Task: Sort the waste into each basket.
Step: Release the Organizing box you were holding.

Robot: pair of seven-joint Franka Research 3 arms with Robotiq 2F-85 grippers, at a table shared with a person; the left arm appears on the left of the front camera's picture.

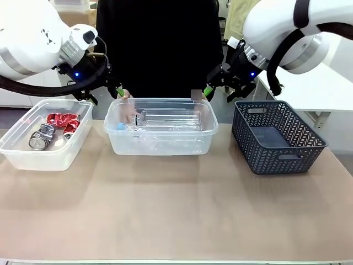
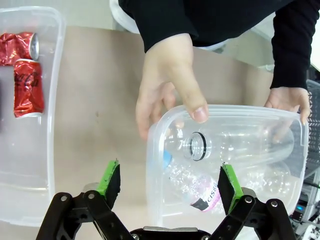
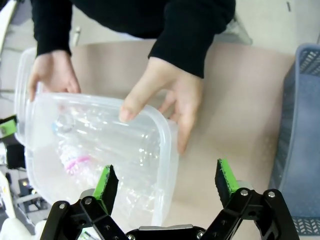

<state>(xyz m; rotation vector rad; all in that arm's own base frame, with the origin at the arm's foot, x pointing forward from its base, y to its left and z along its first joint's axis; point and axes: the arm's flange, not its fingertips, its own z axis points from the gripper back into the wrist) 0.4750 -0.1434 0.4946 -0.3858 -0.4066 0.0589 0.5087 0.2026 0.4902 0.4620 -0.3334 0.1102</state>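
Observation:
Two clear baskets stand on the table. The left basket (image 1: 44,160) (image 2: 30,200) holds red-and-silver cans (image 1: 55,130) (image 2: 27,85). The middle basket (image 1: 160,144) (image 2: 220,112) (image 3: 165,150) holds clear bottles (image 1: 165,118) (image 2: 240,145) (image 3: 95,145), one with a pink label (image 2: 200,192). A person's hands (image 2: 167,80) (image 3: 170,95) grip the middle basket's far rim at both ends. My left gripper (image 1: 116,91) (image 2: 170,182) hangs open over that basket's left end. My right gripper (image 1: 208,89) (image 3: 167,180) hangs open above its right end. Neither holds anything.
A dark grey lattice-sided basket (image 1: 278,138) (image 3: 300,130) stands to the right with nothing in it. The person in a black top stands at the far side. The near half of the table (image 1: 176,215) is bare.

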